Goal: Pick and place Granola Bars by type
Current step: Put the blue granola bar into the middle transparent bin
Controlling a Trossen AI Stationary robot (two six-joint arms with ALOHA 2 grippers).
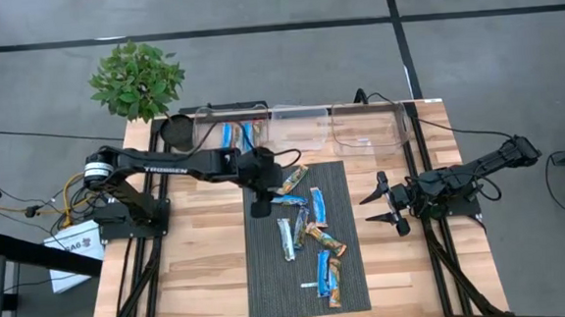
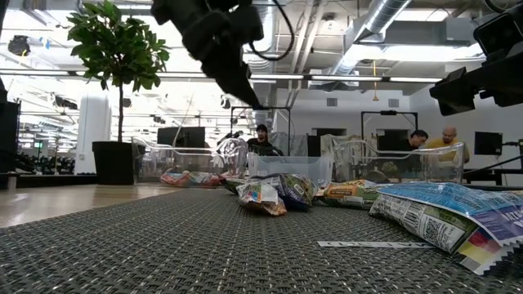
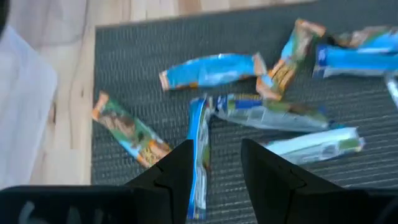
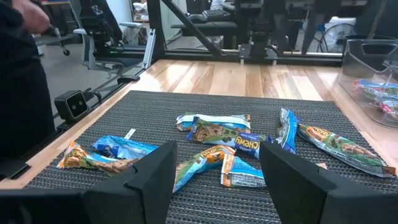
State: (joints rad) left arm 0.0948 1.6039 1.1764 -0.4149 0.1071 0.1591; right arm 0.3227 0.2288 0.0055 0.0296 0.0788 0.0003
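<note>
Several granola bars in blue, orange-brown and silvery wrappers lie scattered flat on the dark ribbed mat (image 1: 260, 268). My left gripper (image 1: 259, 208) hangs open above the mat's far left part, pointing slantwise down, with nothing between its fingers. In the left wrist view a blue bar (image 3: 199, 146) lies on the mat just below the gripper (image 3: 216, 168), with an orange-green bar (image 3: 127, 134) beside it and another blue bar (image 3: 211, 68) farther off. My right gripper (image 1: 388, 205) waits open at the table's right side, clear of the mat.
Three clear bins stand in a row along the far edge: the left one (image 1: 202, 134) holds blue bars (image 1: 237, 137), then the middle bin (image 1: 300, 126) and the right bin (image 1: 371, 126). A potted plant (image 1: 137, 79) stands off the far left corner. Bare wood flanks the mat.
</note>
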